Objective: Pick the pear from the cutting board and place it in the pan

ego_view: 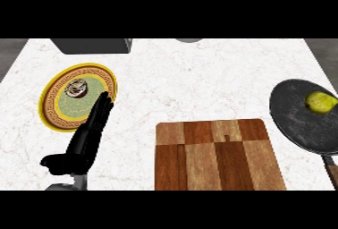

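We see the pear (321, 102) already lying in the pan (300, 125), right of the bare board (220, 154). Our left hand (89, 134) rests left of the board, fingers straight and pressed together, reaching onto a plate (59, 85). Our right hand is out of view. The pear looks light, smooth and prone to roll; its wide belly seems the safest hold.

Yellow-green pear (321, 102), dark grey pan (297, 120), striped brown wooden cutting board (218, 156), gold-rimmed green plate (66, 107)
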